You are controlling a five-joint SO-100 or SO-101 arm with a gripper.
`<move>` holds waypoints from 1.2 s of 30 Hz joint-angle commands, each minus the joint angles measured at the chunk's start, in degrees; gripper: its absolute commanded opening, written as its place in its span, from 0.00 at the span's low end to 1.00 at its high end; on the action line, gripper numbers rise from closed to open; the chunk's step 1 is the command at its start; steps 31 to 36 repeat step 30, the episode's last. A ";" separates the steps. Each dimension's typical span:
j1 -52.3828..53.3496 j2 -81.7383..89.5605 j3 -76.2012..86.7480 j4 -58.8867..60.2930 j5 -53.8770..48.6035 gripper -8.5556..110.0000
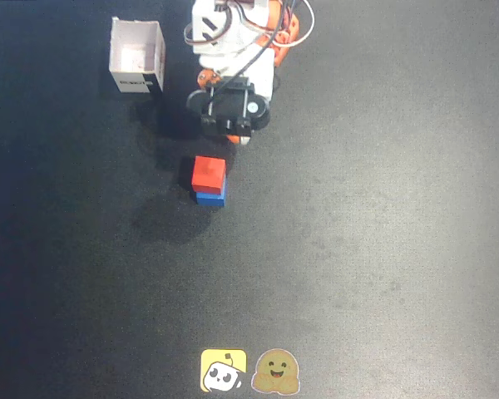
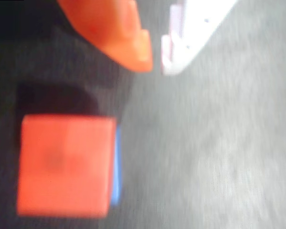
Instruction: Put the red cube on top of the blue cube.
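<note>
The red cube (image 1: 209, 172) sits on top of the blue cube (image 1: 211, 199) on the dark mat, and only the blue cube's lower edge shows under it. In the wrist view the red cube (image 2: 64, 164) fills the lower left, with a thin strip of the blue cube (image 2: 115, 167) along its right side. My gripper (image 1: 237, 138) is just above the stack in the overhead view, apart from it. In the wrist view my gripper (image 2: 156, 64) shows its orange finger (image 2: 117, 31) and white finger (image 2: 195, 28) nearly together, with nothing between them.
An open white box (image 1: 136, 55) stands at the upper left, next to the arm's base (image 1: 233, 33). Two stickers (image 1: 248, 371) lie at the mat's bottom edge. The dark mat (image 1: 382, 216) stretches to the right and below.
</note>
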 commanded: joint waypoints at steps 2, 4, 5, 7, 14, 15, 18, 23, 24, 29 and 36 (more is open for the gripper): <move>-0.26 0.62 -0.35 1.49 0.35 0.07; -0.44 0.62 -0.35 1.49 0.35 0.07; -0.44 0.62 -0.35 1.49 0.44 0.07; -0.35 0.62 -0.35 1.49 0.44 0.07; 0.00 0.62 -0.35 1.49 0.44 0.07; 0.00 0.62 -0.35 1.49 0.35 0.07; -0.09 0.62 -0.35 1.49 -2.64 0.07; -0.44 0.62 -0.35 1.49 -2.81 0.07; -0.44 0.62 -0.35 1.49 -2.81 0.07; -0.44 0.62 -0.35 1.49 -2.81 0.07; -0.44 0.62 -0.35 1.49 -2.81 0.07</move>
